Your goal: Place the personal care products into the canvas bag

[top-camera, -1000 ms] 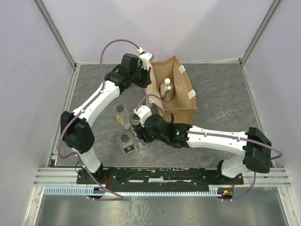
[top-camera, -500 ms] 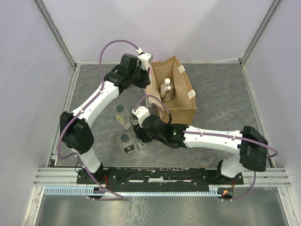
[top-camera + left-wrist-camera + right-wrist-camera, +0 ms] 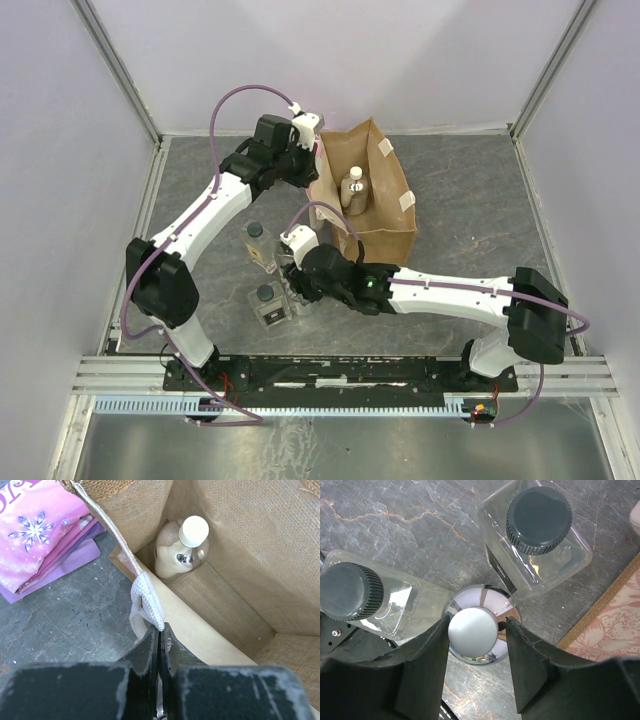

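The tan canvas bag (image 3: 385, 215) stands open at the table's middle back. One round clear bottle with a white cap (image 3: 352, 187) stands inside it and also shows in the left wrist view (image 3: 182, 550). My left gripper (image 3: 310, 135) is shut on the bag's pale handle (image 3: 145, 597) at its left rim. My right gripper (image 3: 476, 622) is open, its jaws on either side of the pale cap of a round clear bottle (image 3: 492, 597) standing on the table. The left finger touches the cap and the right is a small gap away. Two squarish dark-capped bottles (image 3: 538, 520) (image 3: 350, 591) flank it.
In the top view the squarish bottles stand left of the right gripper (image 3: 290, 283), one farther (image 3: 258, 243) and one nearer (image 3: 267, 303). A flat pink packet (image 3: 40, 535) lies on the table left of the bag. Pale walls enclose the table.
My right arm has shifted slightly left, toward the bottles. The left gripper still holds the bag handle in the same place.
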{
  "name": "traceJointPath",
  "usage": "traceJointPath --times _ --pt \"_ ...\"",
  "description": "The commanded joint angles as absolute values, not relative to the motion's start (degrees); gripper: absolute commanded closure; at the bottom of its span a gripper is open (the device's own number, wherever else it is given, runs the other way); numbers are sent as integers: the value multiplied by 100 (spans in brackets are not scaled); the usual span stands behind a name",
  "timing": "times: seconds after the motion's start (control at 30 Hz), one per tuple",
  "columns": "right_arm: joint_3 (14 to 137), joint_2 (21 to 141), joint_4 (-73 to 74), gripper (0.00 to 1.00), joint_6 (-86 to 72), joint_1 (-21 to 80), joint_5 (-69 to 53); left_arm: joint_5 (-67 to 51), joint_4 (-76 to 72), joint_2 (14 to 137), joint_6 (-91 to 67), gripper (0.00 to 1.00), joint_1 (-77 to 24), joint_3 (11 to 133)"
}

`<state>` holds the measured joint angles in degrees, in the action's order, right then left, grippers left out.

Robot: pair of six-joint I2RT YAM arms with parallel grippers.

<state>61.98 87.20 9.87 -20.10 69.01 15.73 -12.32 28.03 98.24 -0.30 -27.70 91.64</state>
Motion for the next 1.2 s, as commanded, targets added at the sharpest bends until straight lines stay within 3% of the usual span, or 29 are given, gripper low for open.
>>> traceJointPath --times 0.0,0.23,0.5,0.87,1.0,1.17 --pt "6374 8784 851 45 -1850 6935 1683 -1324 2760 9525 292 97 -2732 9176" --pt "6491 8827 921 54 -1670 6935 1687 -1371 2750 9570 293 97 -2733 9195" --pt "6545 8791 928 56 -1510 6941 1757 -1406 2737 9598 281 97 -2725 9185" --pt "7094 8481 1785 79 -1575 6935 2010 -1497 2728 9588 251 97 -2718 9178" --pt "7626 8289 2675 95 -1781 6934 2138 -1563 2718 9579 220 97 -2726 9156" --pt "8339 8014 3649 100 -1974 6934 2311 -1591 2708 9587 207 97 -2725 9155"
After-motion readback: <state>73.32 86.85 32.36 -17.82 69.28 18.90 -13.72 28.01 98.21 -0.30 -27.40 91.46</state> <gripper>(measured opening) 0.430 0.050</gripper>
